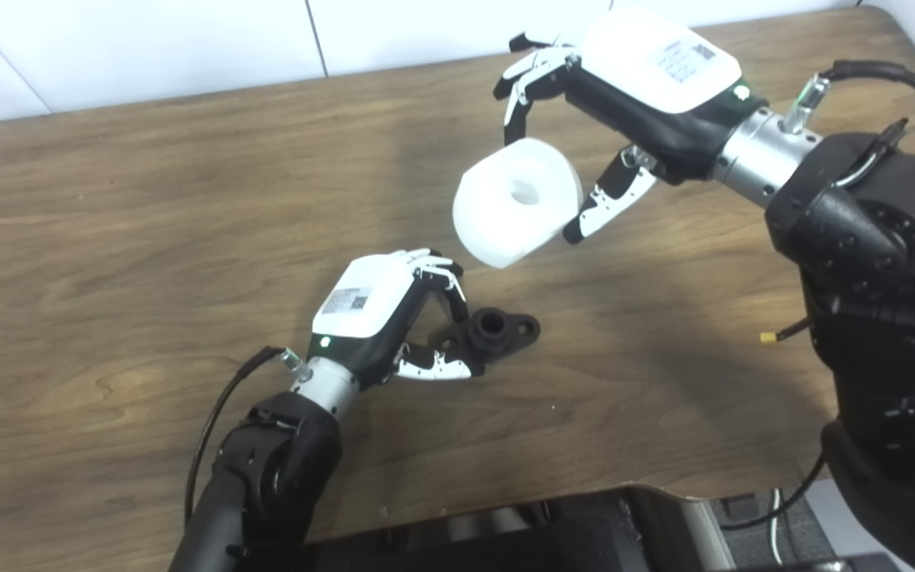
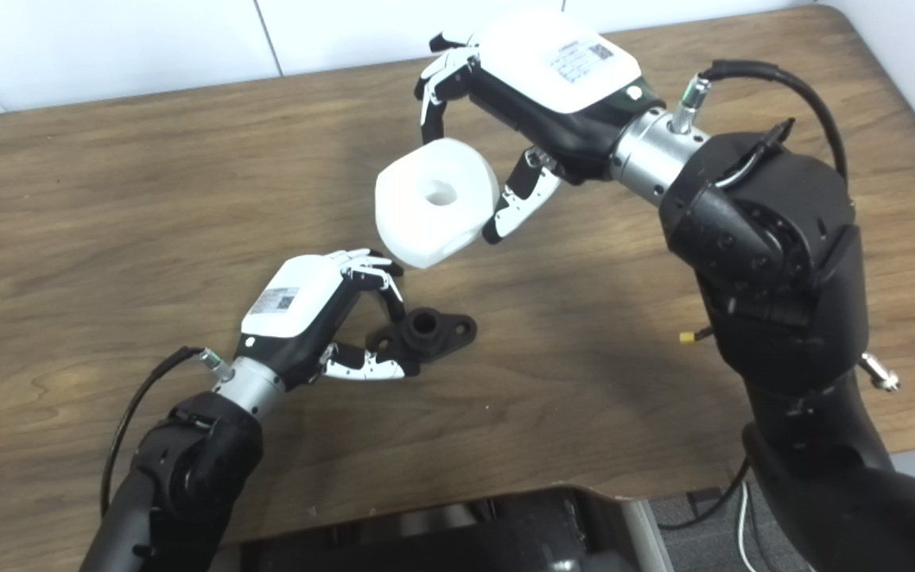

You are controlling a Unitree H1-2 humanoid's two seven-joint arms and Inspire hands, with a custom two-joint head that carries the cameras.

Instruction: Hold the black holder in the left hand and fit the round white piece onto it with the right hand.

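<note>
- Two hands work over a wooden table [image 1: 148, 238], each closed on one part.
- Left hand [image 1: 390, 314] sits low near the table's middle, fingers curled down and thumb stretched along the surface, pinching the near end of the holder [image 1: 493, 330].
- Holder is black, lying flat on the table, with a short upright socket in the middle and a flat ear with a hole on the far side; that free end points away from the left hand, to the picture's right.
- Right hand [image 1: 608, 103] is raised above the table toward the back, fingers hooked over the top of the white piece [image 1: 517, 202] and thumb pressed to its right side.
- White piece is a thick round block with a small hole in its face; it is held tilted, face turned up toward the cameras.
- White piece is clear of the holder, above and behind it, and close to the left hand's fingertips [image 1: 445, 266] in the pictures; whether they touch cannot be told.
- Right eye view shows more of the right arm, down to a silver stud [image 2: 874, 373] beside it, and a white cable [image 2: 743, 532] below the table edge.
- Left eye view cuts the arm at the frame's right edge but shows the yellow tag [image 1: 767, 337] on it as well.
</note>
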